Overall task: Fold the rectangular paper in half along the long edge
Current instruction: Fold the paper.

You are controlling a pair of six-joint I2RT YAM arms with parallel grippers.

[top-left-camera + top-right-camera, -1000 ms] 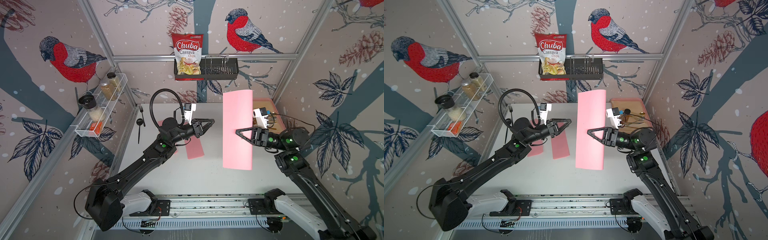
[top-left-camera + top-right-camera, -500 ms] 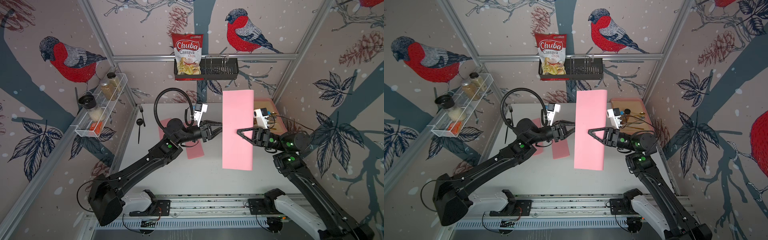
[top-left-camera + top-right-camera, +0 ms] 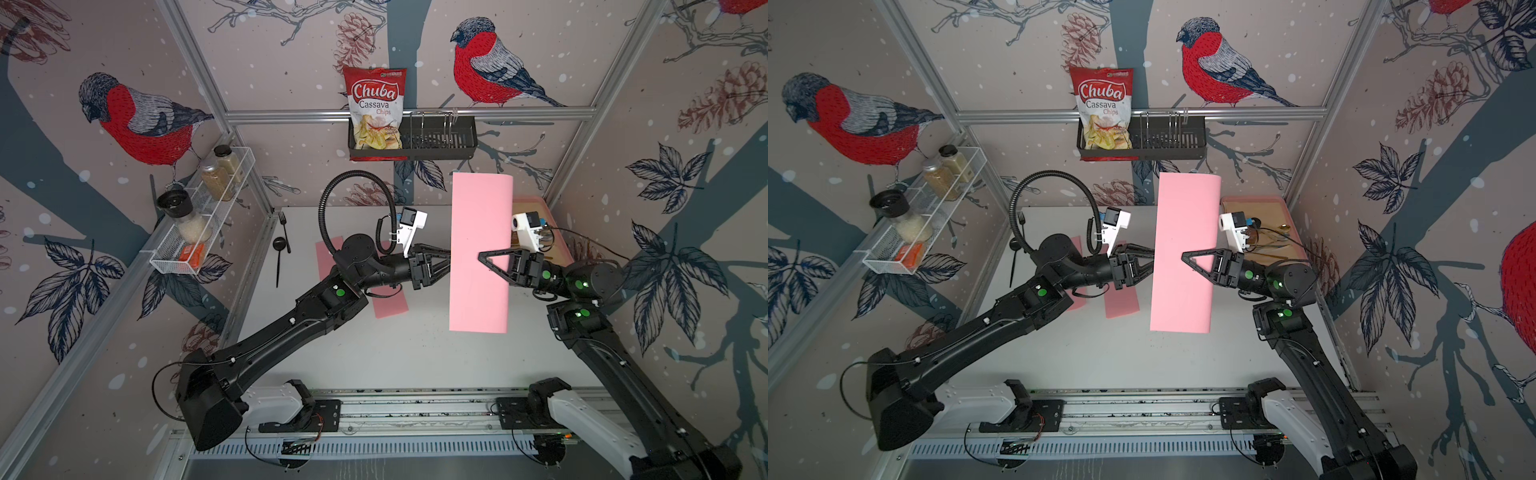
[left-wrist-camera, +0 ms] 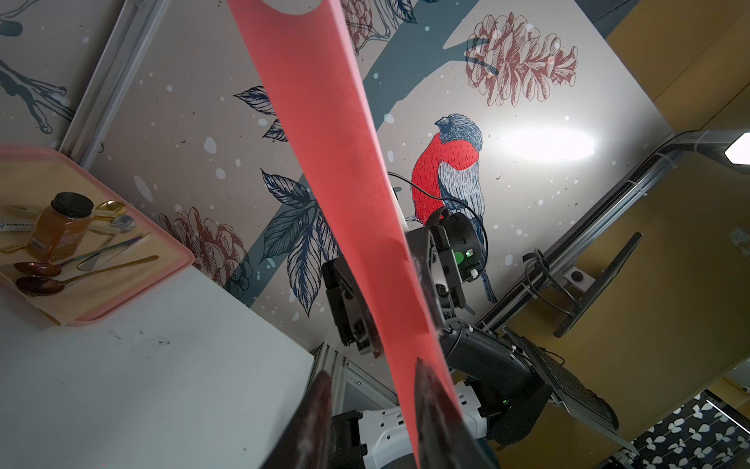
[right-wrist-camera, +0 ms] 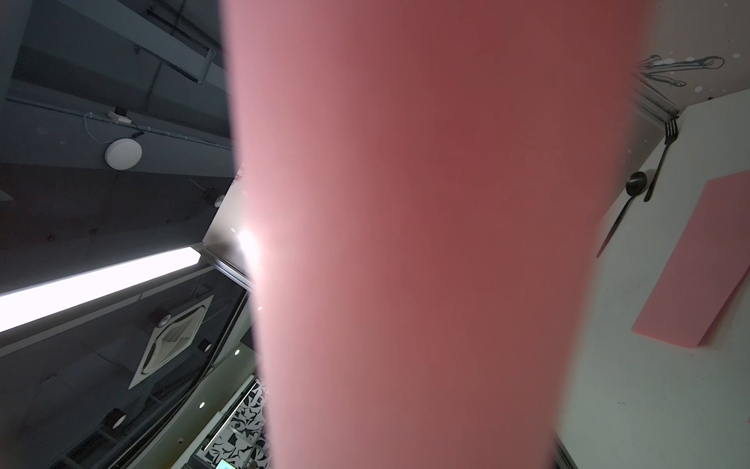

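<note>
holding paper aloft, crease not set

holding the paper [image 3: 478,216] clear above the table [image 3: 415,361], my right gripper [image 3: 482,255] clamped on it mid-sheet. my left gripper [image 3: 449,261] reaches behind the opposite long edge, jaws partly apart, gripping nothing. sheet looks doubled into a loose loop; pressing the crease is left. pink strips [image 3: 390,305] under my left arm, tray [image 3: 1254,199] behind; neither blocks.

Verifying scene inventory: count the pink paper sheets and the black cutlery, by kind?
Pink rectangular paper sheets: 3 (lifted sheet, flat sheets)
Black cutlery: 2 (black fork, black spoon)
Total: 5
</note>
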